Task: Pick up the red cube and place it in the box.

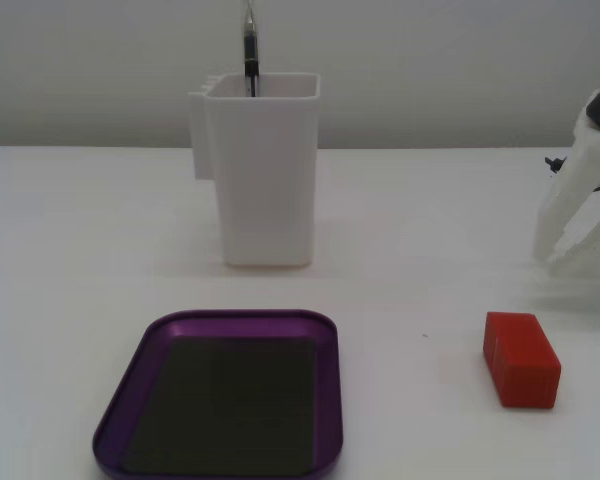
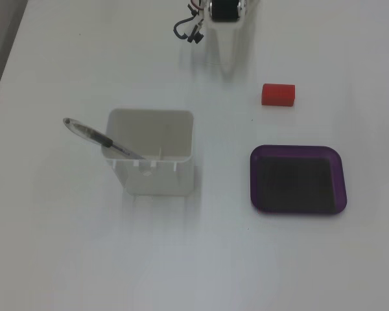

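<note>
A tall white container (image 1: 267,180) with a pen (image 2: 100,138) leaning in it is seen behind the empty purple box (image 1: 325,395). The white gripper (image 1: 565,255) is held near the table, nothing between its fingers; they are shut. The red cube (image 1: 521,359) lies on the table, well apart from the box. It is judged light, rigid and slightly ridged, best pinched across its narrower sides. No writing can be read.
</note>
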Tool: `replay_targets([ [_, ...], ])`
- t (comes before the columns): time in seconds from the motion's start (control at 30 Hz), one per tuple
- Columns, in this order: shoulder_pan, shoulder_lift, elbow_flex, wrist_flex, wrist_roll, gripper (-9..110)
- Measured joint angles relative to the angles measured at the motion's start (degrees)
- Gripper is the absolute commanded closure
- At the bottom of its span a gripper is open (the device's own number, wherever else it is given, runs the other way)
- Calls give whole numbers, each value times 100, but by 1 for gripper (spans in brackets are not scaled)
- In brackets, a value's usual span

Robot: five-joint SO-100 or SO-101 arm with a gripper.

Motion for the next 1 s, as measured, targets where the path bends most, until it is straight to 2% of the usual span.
replay_targets([
  [0.37,0,0,9,-35,26,102],
  [0.63,70,0,-79,-659,-26,101],
  [0.87,-229,-70,-905,-738,-466,91],
  [1.0,-571,-1072,-1600,-747,-299,87],
])
